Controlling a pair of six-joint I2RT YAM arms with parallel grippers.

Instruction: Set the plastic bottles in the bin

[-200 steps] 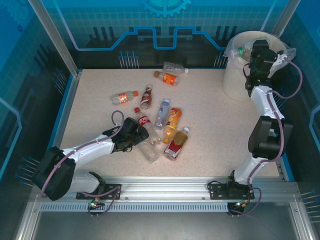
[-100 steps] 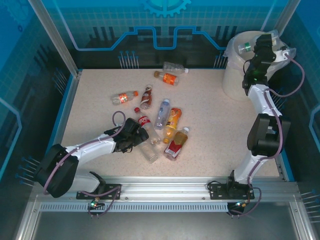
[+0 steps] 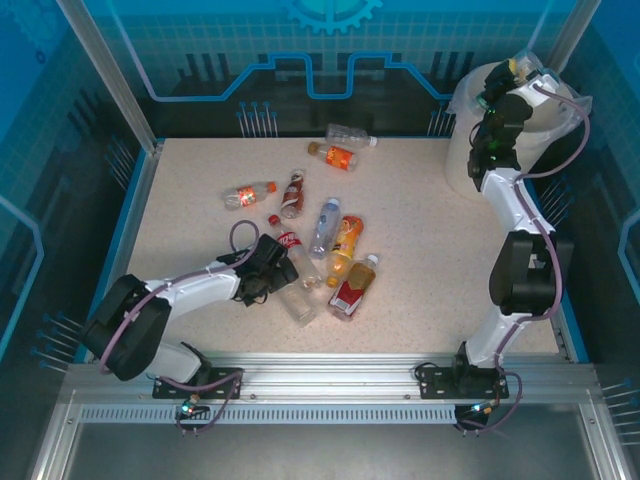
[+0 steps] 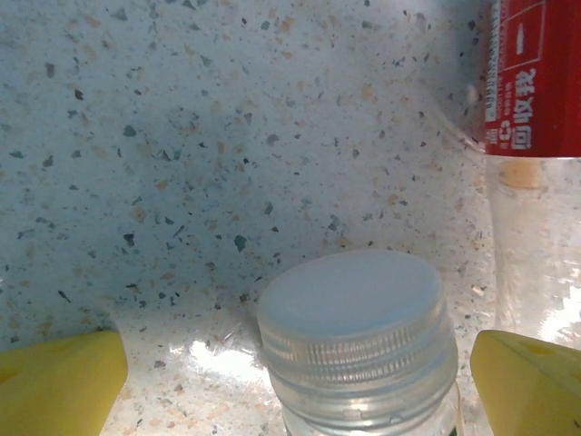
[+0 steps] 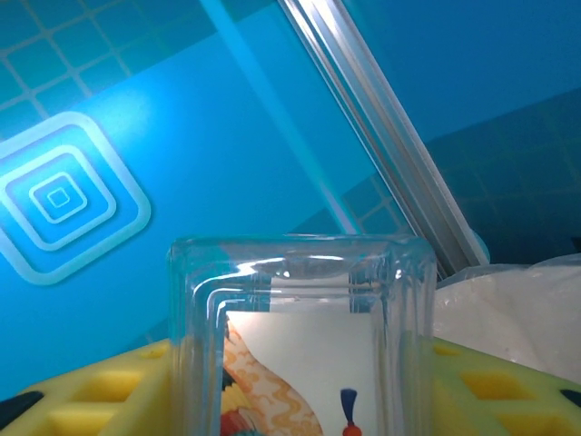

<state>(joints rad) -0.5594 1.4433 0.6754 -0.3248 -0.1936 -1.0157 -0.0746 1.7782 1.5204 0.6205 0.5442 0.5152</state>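
Several plastic bottles lie mid-table, among them a red-labelled one (image 3: pixel 288 243), a blue one (image 3: pixel 325 225), an orange one (image 3: pixel 346 240) and a clear white-capped one (image 3: pixel 298 298). My left gripper (image 3: pixel 274 270) is open and low on the table. The clear bottle's white cap (image 4: pixel 354 313) stands between its yellow fingertips (image 4: pixel 54 377), untouched, with the red-labelled bottle (image 4: pixel 531 82) to the right. My right gripper (image 3: pixel 518 72) is raised over the bin (image 3: pixel 480 165) at the far right, shut on a clear square bottle (image 5: pixel 300 345) with a white printed label.
Further back lie more bottles: an orange-labelled one (image 3: pixel 250 193), a brown one (image 3: pixel 292 193), another orange one (image 3: pixel 340 157) and a clear one (image 3: pixel 350 133). Blue walls and metal posts fence the table. The bin's bag (image 5: pixel 517 309) shows beside the right fingers.
The right gripper has swung up and back over the bin with its bottle. The left gripper has edged slightly toward the clear bottle's cap.
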